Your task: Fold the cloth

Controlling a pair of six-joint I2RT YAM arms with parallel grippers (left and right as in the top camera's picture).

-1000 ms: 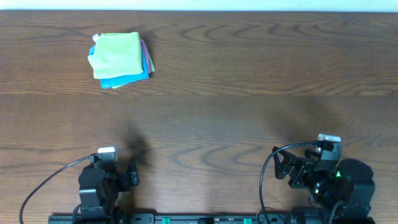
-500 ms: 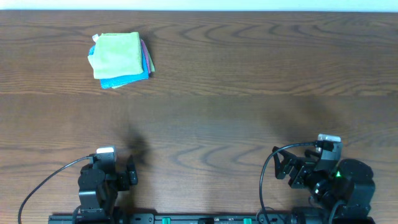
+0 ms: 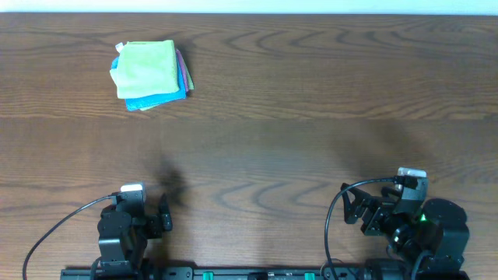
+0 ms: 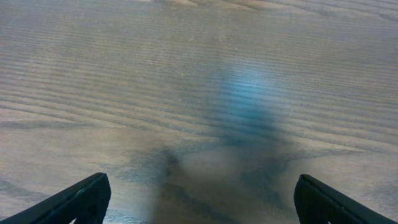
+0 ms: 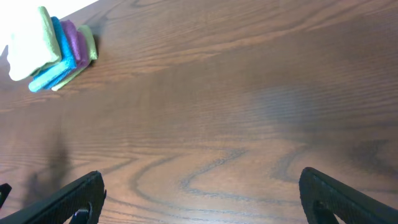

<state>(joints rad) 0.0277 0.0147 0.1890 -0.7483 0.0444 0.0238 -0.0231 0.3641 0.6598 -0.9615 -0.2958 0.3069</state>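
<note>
Overhead: lime-green cloth already folded, topping stack near far-left corner of counter, over blue cloth. Left hand, right hand parked at near edge, released, empty.
Left wrist: bare wood, fingers spread.
Right wrist: stack far off; task looks finished.

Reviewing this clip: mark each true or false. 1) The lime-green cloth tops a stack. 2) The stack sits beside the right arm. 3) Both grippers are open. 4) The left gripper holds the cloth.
1) True: the lime-green cloth lies on top of the blue cloth.
2) False: the stack lies at the table's far left, apart from both arms.
3) True: left gripper and right gripper are open.
4) False: it holds nothing.
</note>
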